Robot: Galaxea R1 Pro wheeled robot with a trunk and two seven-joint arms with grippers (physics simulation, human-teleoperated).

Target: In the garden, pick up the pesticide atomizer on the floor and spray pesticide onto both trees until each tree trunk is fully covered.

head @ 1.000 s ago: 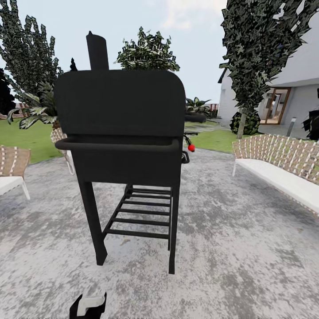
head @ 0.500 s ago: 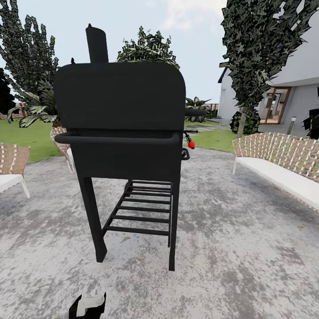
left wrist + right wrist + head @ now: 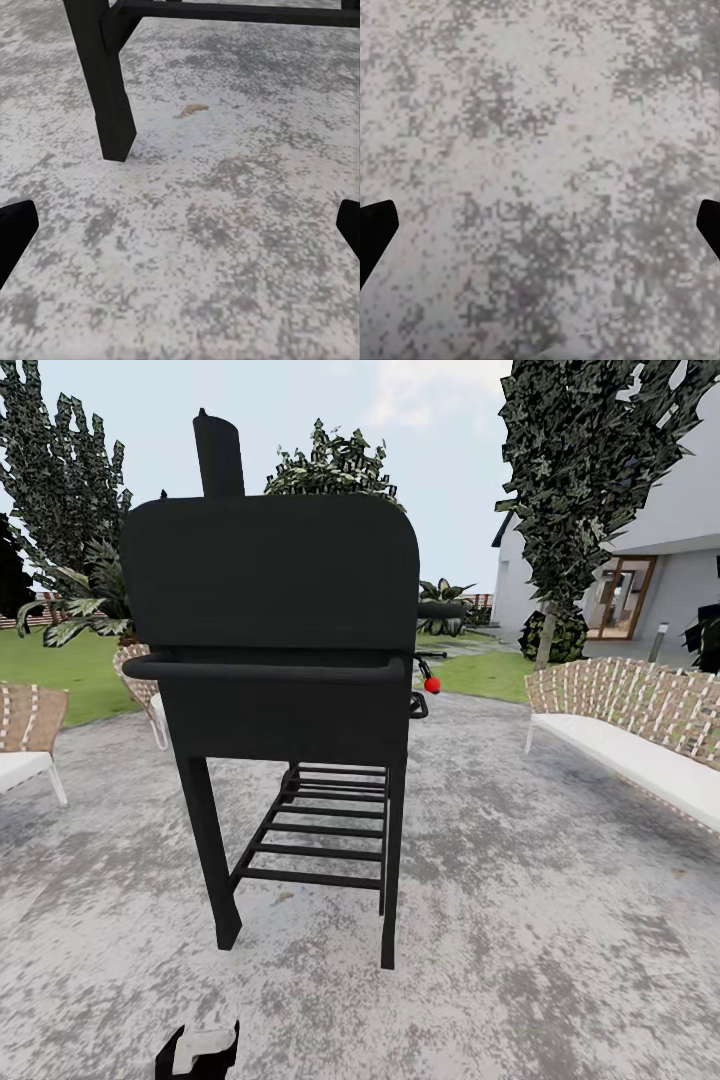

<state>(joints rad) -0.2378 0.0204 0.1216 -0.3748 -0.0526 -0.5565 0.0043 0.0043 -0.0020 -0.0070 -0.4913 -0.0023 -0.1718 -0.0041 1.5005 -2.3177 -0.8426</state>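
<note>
A small dark piece with a red tip (image 3: 431, 684) pokes out by the right side of a black grill (image 3: 270, 620). I cannot tell whether it is the pesticide atomizer or part of the grill. The trees are in view, one with a thin trunk showing. My left gripper (image 3: 200, 1050) hangs low over grey paving, short of the grill's front left leg (image 3: 105, 82). In the left wrist view the left gripper (image 3: 180, 225) is open with nothing between its fingertips. In the right wrist view the right gripper (image 3: 540, 225) is open too, above bare paving.
The grill stands straight ahead on mottled grey paving (image 3: 520, 900). A woven bench (image 3: 640, 730) lines the right, a woven chair (image 3: 25, 735) the left. Green lawn (image 3: 60, 675) lies beyond, with dark narrow conifers (image 3: 580, 470) and a white house (image 3: 660, 560).
The grill has shifted up in the view, its top more than its feet, and the red-tipped piece rose with it. Paving, benches and my left gripper have stayed put.
</note>
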